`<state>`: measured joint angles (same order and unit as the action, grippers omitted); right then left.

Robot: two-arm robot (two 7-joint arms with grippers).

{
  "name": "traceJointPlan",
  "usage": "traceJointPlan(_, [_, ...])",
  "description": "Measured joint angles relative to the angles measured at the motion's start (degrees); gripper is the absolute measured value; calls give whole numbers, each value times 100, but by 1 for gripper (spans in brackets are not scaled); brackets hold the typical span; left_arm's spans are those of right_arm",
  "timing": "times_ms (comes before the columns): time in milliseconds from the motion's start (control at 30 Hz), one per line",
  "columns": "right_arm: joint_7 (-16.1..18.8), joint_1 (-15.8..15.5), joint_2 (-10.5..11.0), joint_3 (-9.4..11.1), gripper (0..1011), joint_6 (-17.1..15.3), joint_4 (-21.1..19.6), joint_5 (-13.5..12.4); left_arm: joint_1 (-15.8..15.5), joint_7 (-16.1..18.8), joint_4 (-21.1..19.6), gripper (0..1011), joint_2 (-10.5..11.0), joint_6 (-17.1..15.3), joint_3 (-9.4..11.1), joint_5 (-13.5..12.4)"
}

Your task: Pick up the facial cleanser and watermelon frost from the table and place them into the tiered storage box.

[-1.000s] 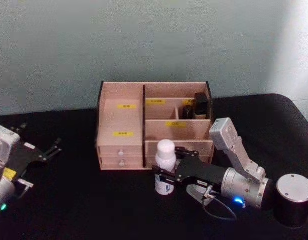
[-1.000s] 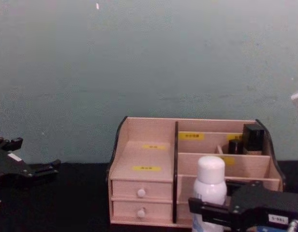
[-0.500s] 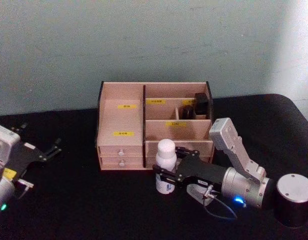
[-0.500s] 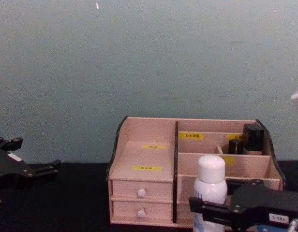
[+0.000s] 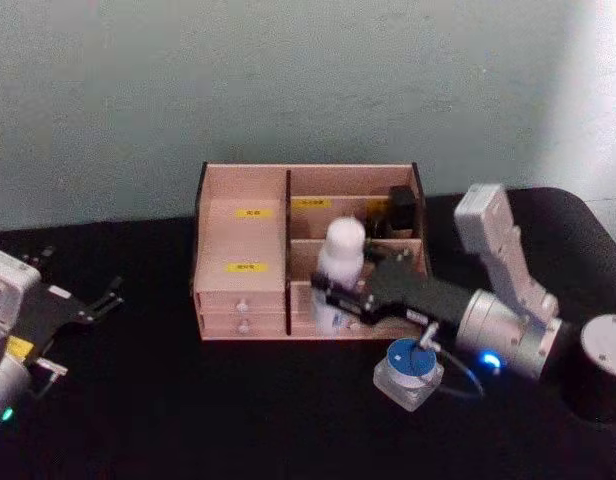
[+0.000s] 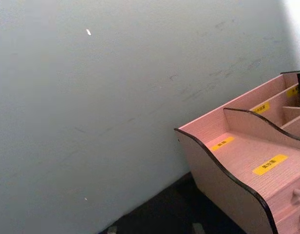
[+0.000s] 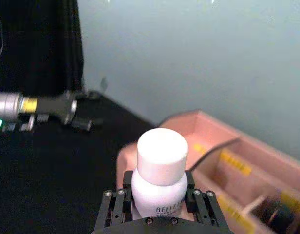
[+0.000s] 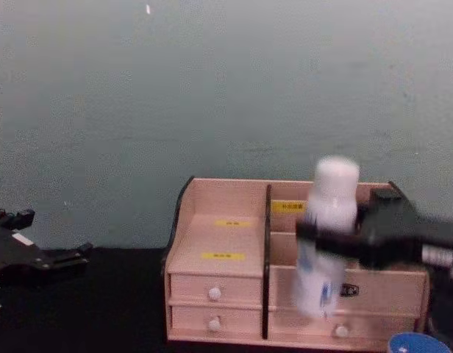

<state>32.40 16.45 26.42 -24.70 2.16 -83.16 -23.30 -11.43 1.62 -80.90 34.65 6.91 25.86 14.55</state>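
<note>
A black surface is pictured set against a pale grey-green wall, the surface's far right corner rounded. A small white fleck is seen high on the wall, and a brighter patch of light is cast on it at the right. A taller dark bottle is shown standing close to the wall, with a shorter one just to its left. A dark upright area, drape or panel, is seen beside the wall in the right wrist view.
</note>
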Motion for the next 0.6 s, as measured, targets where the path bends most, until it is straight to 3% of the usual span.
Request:
traceJointPlan(200, [-162,285,-127,133,589,150,-13,-36,-1,0,0,1001,0,0,0,0])
traceJointPlan(600, [-380,912,-461,178,589,294,567,213,0,0,0,1001,0,0,0,0])
